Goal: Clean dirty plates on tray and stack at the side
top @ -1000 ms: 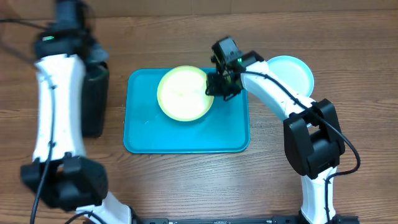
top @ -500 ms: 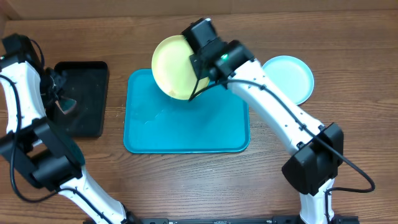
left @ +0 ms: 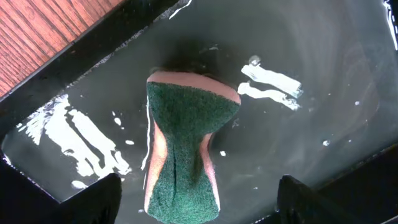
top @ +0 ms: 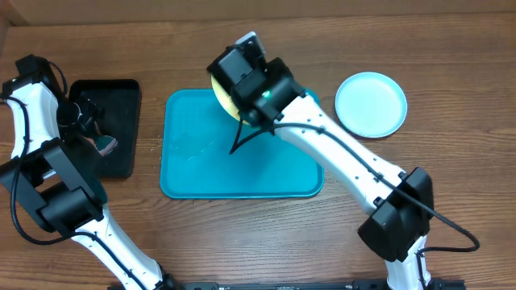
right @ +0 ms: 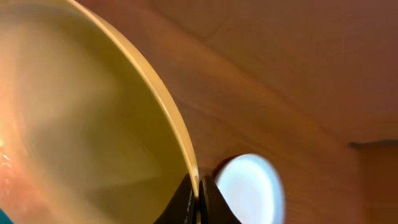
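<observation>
My right gripper is shut on the rim of the yellow-green plate, which it holds tilted up above the far edge of the teal tray. In the overhead view the wrist hides most of that plate. A light blue plate lies flat on the table to the right of the tray. My left gripper hangs open over the black tray. A green-topped sponge lies there in shallow water between the fingers, touching neither. No white plate is in view.
The black tray sits left of the teal tray, a narrow strip of wood between them. The teal tray's floor holds nothing but a wet sheen. Bare wooden table runs along the front and behind the blue plate.
My left gripper has opened and let go of the sponge, which now rests in the black tray. My right arm has swung the plate further up.
</observation>
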Robot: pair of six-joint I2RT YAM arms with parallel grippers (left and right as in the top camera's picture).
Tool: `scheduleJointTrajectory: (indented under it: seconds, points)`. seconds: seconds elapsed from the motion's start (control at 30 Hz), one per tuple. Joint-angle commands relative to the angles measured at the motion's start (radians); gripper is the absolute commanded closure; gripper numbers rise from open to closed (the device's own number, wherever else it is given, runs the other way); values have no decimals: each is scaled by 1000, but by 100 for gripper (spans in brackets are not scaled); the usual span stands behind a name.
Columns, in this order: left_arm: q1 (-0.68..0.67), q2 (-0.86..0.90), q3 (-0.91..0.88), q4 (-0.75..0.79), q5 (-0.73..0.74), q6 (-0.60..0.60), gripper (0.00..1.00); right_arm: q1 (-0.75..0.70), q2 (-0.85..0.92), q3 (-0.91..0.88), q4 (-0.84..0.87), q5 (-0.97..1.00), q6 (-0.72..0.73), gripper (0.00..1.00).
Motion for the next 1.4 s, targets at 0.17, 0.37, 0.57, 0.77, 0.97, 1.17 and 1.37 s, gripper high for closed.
scheduleJointTrajectory:
  seconds: [0.17, 0.37, 0.57, 0.77, 0.97, 1.17, 1.37]
  points:
    - [4, 0, 0, 8, 18, 4, 0, 131, -29, 25, 111, 540, -298, 96]
    - [-3, 0, 0, 12, 18, 4, 0, 181, -29, 25, 135, 612, -425, 96]
    - [-3, 0, 0, 12, 17, 4, 0, 183, -29, 25, 133, 588, -381, 96]
    - [-7, 0, 0, 12, 17, 4, 0, 112, -29, 24, 51, 373, -162, 96]
    - [-10, 0, 0, 12, 17, 4, 0, -84, -45, 28, -97, 28, 152, 96]
    - [-8, 0, 0, 12, 17, 4, 0, -433, -79, 30, -210, -586, 223, 96]
    - [-9, 0, 0, 12, 17, 4, 0, -797, -61, -3, -319, -851, 222, 96]
